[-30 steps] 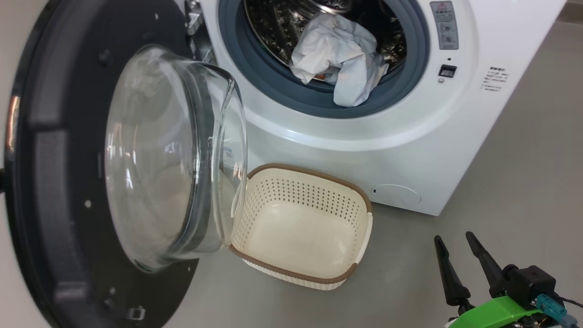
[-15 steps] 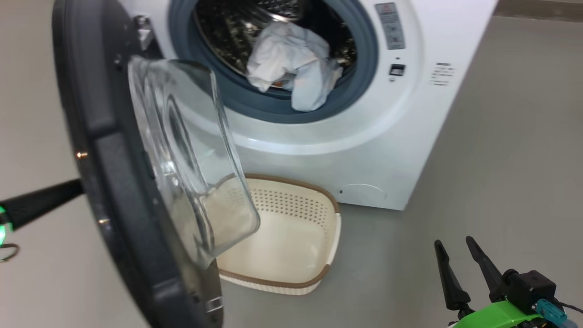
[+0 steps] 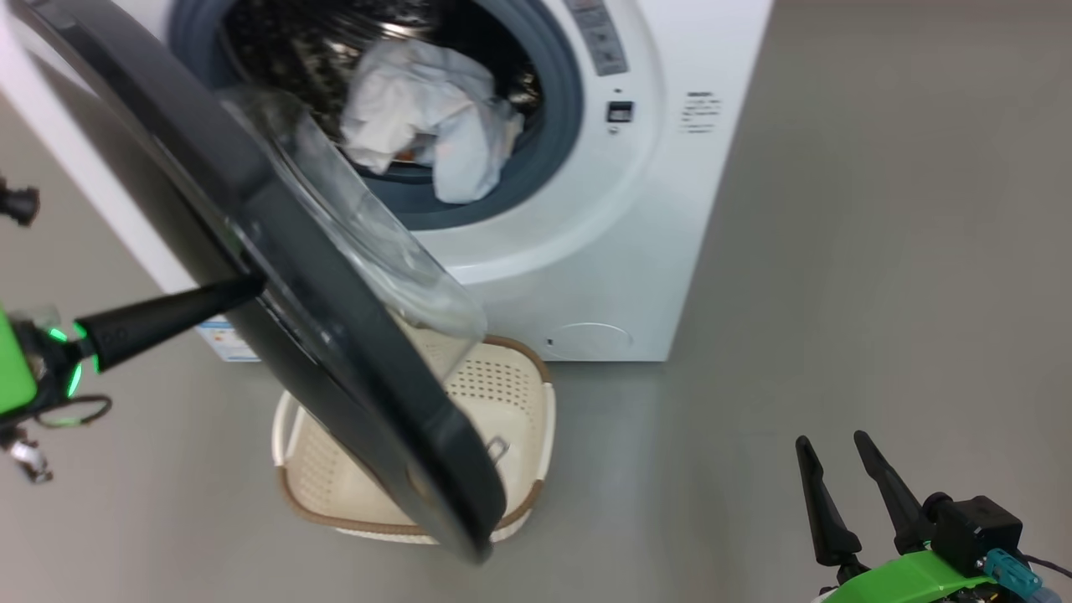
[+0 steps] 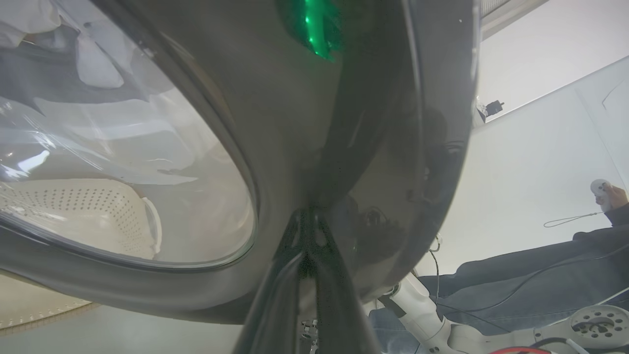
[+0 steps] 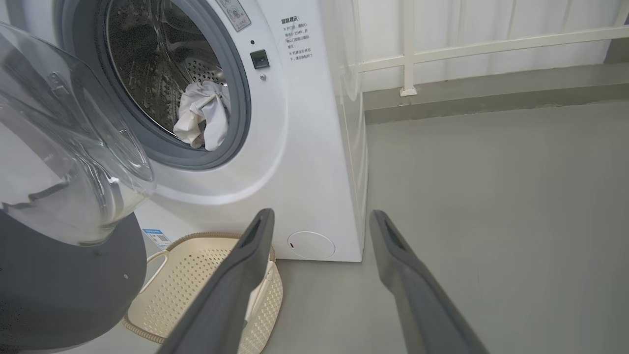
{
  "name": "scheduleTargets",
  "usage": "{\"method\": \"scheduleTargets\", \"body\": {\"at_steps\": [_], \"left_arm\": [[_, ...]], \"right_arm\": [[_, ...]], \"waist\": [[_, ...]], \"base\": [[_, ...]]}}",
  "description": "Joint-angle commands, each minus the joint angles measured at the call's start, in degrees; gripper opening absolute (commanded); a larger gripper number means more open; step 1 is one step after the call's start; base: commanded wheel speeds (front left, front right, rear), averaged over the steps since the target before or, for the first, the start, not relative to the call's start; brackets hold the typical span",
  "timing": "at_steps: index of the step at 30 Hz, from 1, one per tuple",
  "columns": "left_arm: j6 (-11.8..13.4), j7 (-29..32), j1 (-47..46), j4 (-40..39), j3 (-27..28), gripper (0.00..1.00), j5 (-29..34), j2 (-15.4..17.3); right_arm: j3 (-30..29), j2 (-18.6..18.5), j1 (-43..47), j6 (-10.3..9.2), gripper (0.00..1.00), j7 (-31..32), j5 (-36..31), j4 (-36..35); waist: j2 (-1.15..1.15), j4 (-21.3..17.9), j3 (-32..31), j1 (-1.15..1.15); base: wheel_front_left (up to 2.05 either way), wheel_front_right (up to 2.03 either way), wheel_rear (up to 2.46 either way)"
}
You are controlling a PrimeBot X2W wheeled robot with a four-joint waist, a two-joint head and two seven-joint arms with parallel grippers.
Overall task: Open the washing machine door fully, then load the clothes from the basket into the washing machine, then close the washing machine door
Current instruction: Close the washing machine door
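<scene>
Head view: my left end effector pinched closed, tips on the half-open washing machine door, outer face; right end effector spread wide, empty, near right; clothes inside washing machine; basket under door.

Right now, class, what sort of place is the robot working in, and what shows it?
Probably a laundry corner staged in a lab or test room: a white washing machine on a bare grey floor, a cream basket before it, and a person nearby holding a small white device.
</scene>
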Motion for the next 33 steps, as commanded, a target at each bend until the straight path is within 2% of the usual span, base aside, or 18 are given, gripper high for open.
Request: {"method": "scheduleTargets", "body": {"at_steps": [1, 8, 14, 21, 28, 29, 30, 31, 32, 33], "left_arm": [[-0.42, -0.58, -3.49, -0.95, 2.37, 0.00, 0.91, 2.09], [-0.42, -4.05, -7.57, 1.82, 1.74, 0.00, 3.51, -0.67], [-0.42, -6.30, -9.65, 3.83, 1.25, 0.00, 4.63, -2.03], [-0.42, -6.88, -7.76, 3.72, 1.23, 0.00, 4.32, -1.69], [-0.42, -8.30, -0.95, 1.83, 2.20, 0.00, 4.38, -0.94], [-0.42, -8.80, 0.35, 1.57, 2.35, 0.17, 4.63, -0.88], [-0.42, -9.33, 1.74, 1.39, 2.52, 0.38, 4.82, -0.88], [-0.42, -9.91, 3.12, 1.20, 2.59, 0.49, 5.14, -0.88], [-0.42, -10.60, 4.52, 1.05, 2.78, 0.80, 5.50, -0.81], [-0.42, -11.41, 5.84, 1.14, 2.95, 1.00, 5.68, -0.98]], "right_arm": [[1.27, -0.04, -1.80, 0.10, 1.00, -0.68, 0.28, -1.58], [0.70, 0.40, -2.71, 0.10, 1.00, -0.68, 0.44, -1.81], [0.31, 0.60, -3.08, 0.10, 1.00, -0.68, 0.45, -1.85], [-0.20, 0.69, -2.78, 0.10, 1.00, -0.68, 0.41, -1.81], [-0.39, 0.71, -2.03, 0.10, 1.00, -0.68, 0.31, -1.66], [-0.39, 0.71, -1.90, 0.10, 1.00, -0.68, 0.30, -1.61], [-0.35, 0.71, -1.79, 0.10, 1.00, -0.68, 0.27, -1.57], [-0.36, 0.71, -1.63, 0.10, 1.00, -0.68, 0.22, -1.54], [-0.30, 0.71, -1.49, 0.10, 1.00, -0.68, 0.17, -1.53], [-0.31, 0.66, -1.38, 0.10, 1.00, -0.68, 0.11, -1.53]], "waist": [[0.00, -2.17, 1.11, 0.00], [0.00, -5.46, 2.54, 0.00], [0.00, -6.20, 2.81, 0.00], [0.00, -4.50, 1.90, 0.00], [0.00, -2.12, 0.41, 0.00], [0.00, -1.86, 0.18, 0.00], [0.00, -1.67, -0.03, 0.00], [0.00, -1.46, -0.33, 0.00], [0.00, -1.37, -0.46, 0.00], [0.00, -1.19, -0.66, 0.00]], "base": [[0.00, 0.00, 0.00], [0.00, 0.00, 0.00], [0.00, 0.00, 0.00], [0.00, 0.00, 0.00], [0.00, 0.00, 0.00], [0.00, 0.00, 0.00], [0.00, 0.00, 0.00], [0.00, 0.00, 0.00], [0.00, 0.00, 0.00], [0.00, 0.00, 0.00]]}}
